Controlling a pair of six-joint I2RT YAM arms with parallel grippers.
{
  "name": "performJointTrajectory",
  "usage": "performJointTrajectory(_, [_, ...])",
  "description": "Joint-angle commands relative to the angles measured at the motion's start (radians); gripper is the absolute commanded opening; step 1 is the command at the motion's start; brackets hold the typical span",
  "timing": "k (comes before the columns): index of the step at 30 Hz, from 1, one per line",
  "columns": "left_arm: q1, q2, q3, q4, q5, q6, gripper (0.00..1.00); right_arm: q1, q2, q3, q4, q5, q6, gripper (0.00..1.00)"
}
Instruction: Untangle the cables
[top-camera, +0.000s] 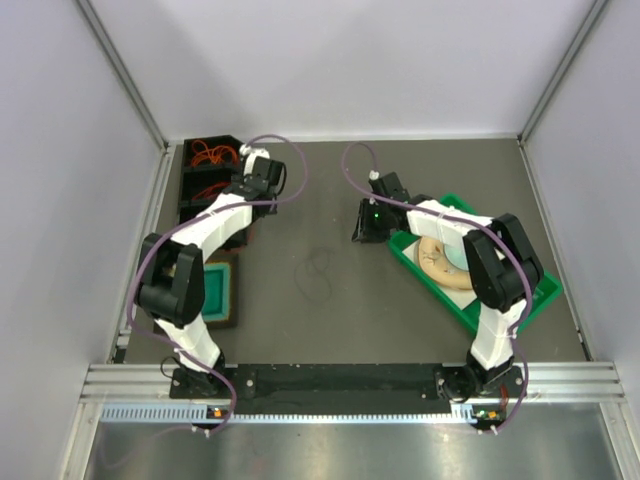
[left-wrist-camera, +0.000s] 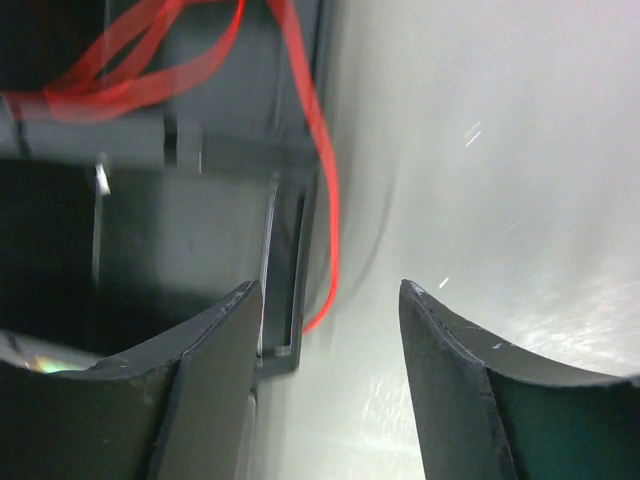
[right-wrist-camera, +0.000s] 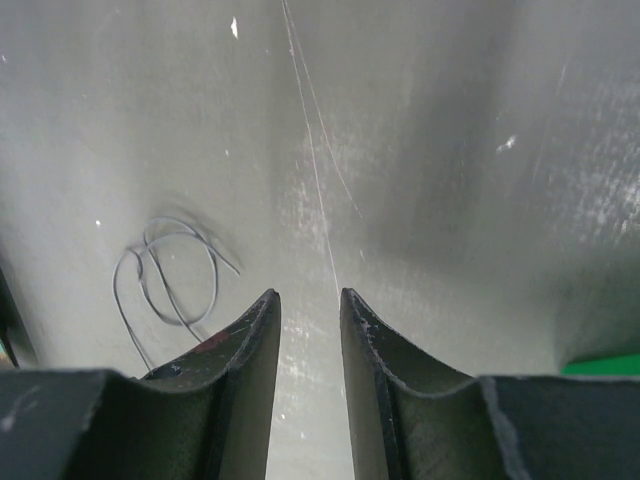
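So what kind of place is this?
Most likely a robot test lab, not a home. A left arm and a right arm are bolted to a metal rail, plain white walls box in the grey table, and orange cables sit in a black bin.

Table (right-wrist-camera: 450, 150): matt grey, smooth, marked with fine pale scratches and scuffs. Orange-red cables (left-wrist-camera: 335, 220): smooth, slightly glossy plastic sheath. Dark cable (right-wrist-camera: 160, 275): thin, dull sheath. Left fingers (left-wrist-camera: 200, 390) and right fingers (right-wrist-camera: 240, 380): black matt plastic, edges chipped and rough. Bin (top-camera: 190, 200): black plastic. Tray (top-camera: 535, 295): smooth green plastic. Rail (top-camera: 570, 378): bare ribbed metal, with a brushed metal sheet (top-camera: 350, 450) below it
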Motion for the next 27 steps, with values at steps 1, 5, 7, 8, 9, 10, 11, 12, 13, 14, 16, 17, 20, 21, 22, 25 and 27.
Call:
performJointTrajectory(1, [-0.001,-0.011,-0.072,-0.027,-0.061,-0.241,0.62,0.011,-0.068,-0.01,0.035,-0.008,0.005,0.31])
performJointTrajectory(5, [-0.003,0.041,-0.084,0.004,-0.047,-0.226,0.62,0.01,-0.072,-0.014,0.036,-0.008,0.005,0.31])
performJointTrajectory(7, [-0.003,0.068,-0.078,0.008,-0.043,-0.218,0.61,0.011,-0.071,-0.014,0.038,-0.008,0.007,0.31])
performJointTrajectory(8, [-0.003,0.078,-0.078,0.014,-0.046,-0.217,0.61,0.011,-0.069,-0.013,0.04,-0.008,0.005,0.31])
performJointTrajectory(9, [-0.003,0.085,-0.078,0.022,-0.044,-0.209,0.61,0.011,-0.069,-0.013,0.038,-0.008,0.007,0.31])
performJointTrajectory(10, [-0.003,0.099,-0.077,0.022,-0.05,-0.203,0.61,0.011,-0.069,-0.013,0.04,-0.008,0.008,0.31])
performJointTrajectory(11, [-0.001,0.107,-0.075,0.027,-0.056,-0.2,0.61,0.011,-0.068,-0.011,0.038,-0.006,0.007,0.31])
performJointTrajectory(12, [-0.001,0.113,-0.074,0.028,-0.061,-0.195,0.61,0.011,-0.066,-0.011,0.036,-0.006,0.007,0.31])
performJointTrajectory(13, [-0.001,0.125,-0.074,0.027,-0.064,-0.191,0.61,0.011,-0.068,-0.011,0.036,-0.006,0.007,0.31])
performJointTrajectory(14, [-0.003,0.13,-0.074,0.033,-0.06,-0.188,0.61,0.011,-0.068,-0.01,0.035,-0.005,0.007,0.31])
performJointTrajectory(16, [-0.003,0.131,-0.078,0.047,-0.05,-0.183,0.61,0.01,-0.068,-0.01,0.033,-0.003,0.005,0.31])
performJointTrajectory(17, [-0.003,0.131,-0.081,0.056,-0.046,-0.178,0.6,0.01,-0.068,-0.008,0.033,-0.003,0.004,0.31])
performJointTrajectory(20, [-0.001,0.139,-0.063,0.059,-0.033,-0.172,0.59,0.011,-0.068,-0.01,0.032,-0.002,0.004,0.31])
performJointTrajectory(21, [-0.003,0.141,-0.057,0.056,-0.03,-0.166,0.58,0.011,-0.068,-0.007,0.032,-0.002,0.005,0.31])
performJointTrajectory(22, [-0.003,0.141,-0.055,0.056,-0.024,-0.168,0.56,0.011,-0.066,-0.007,0.032,-0.003,0.005,0.31])
performJointTrajectory(25, [-0.003,0.137,-0.055,0.064,-0.013,-0.163,0.54,0.011,-0.063,-0.004,0.033,-0.003,0.005,0.31])
performJointTrajectory(27, [-0.004,0.145,-0.052,0.064,-0.017,-0.154,0.54,0.011,-0.062,-0.004,0.033,-0.003,0.005,0.31])
